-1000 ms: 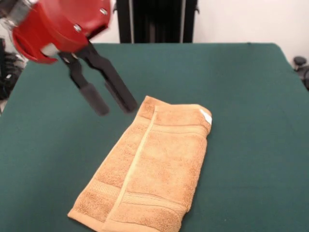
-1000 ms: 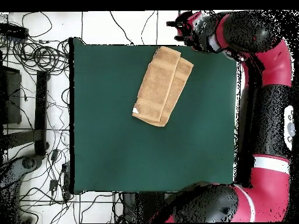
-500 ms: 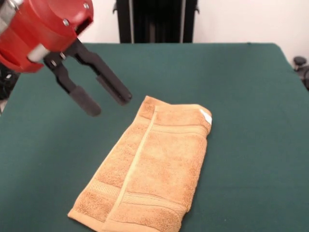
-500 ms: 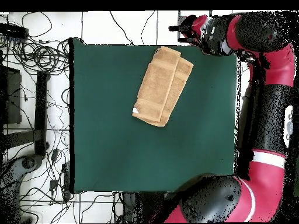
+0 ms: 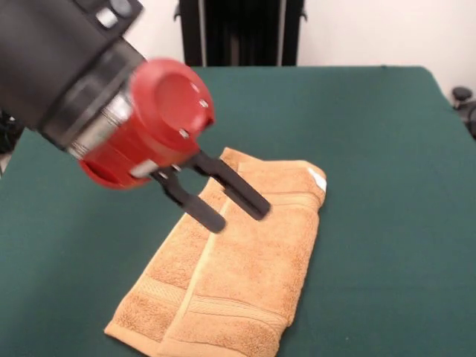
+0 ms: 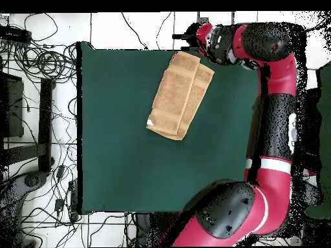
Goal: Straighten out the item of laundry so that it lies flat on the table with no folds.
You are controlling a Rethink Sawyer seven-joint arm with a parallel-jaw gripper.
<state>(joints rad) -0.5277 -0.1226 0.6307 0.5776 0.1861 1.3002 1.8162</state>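
Observation:
The orange-tan towel (image 5: 249, 260) lies folded lengthwise on the green table (image 5: 387, 149), slanting from upper right to lower left. One layer overlaps the other along a long seam. Its white care tag (image 5: 318, 178) sits at the upper right corner. My gripper (image 5: 236, 214) is open and empty, its two black fingers (image 5: 201, 212) hanging high by the towel's near end without touching it. In the overhead view the towel (image 6: 180, 95) lies near the table's (image 6: 129, 148) top edge, tag (image 6: 150, 122) at its lower left, and my gripper (image 6: 192, 42) is by its top end.
The black pedestal (image 5: 238, 30) stands behind the table's far edge. In the overhead view, cables (image 6: 39, 61) and a black stand (image 6: 45, 110) lie on the floor left of the table. My red arm (image 6: 278, 116) runs along the table's right side.
My gripper has swung a little to the right in the front view and now hangs high by the towel's near end, still open. The towel has not moved.

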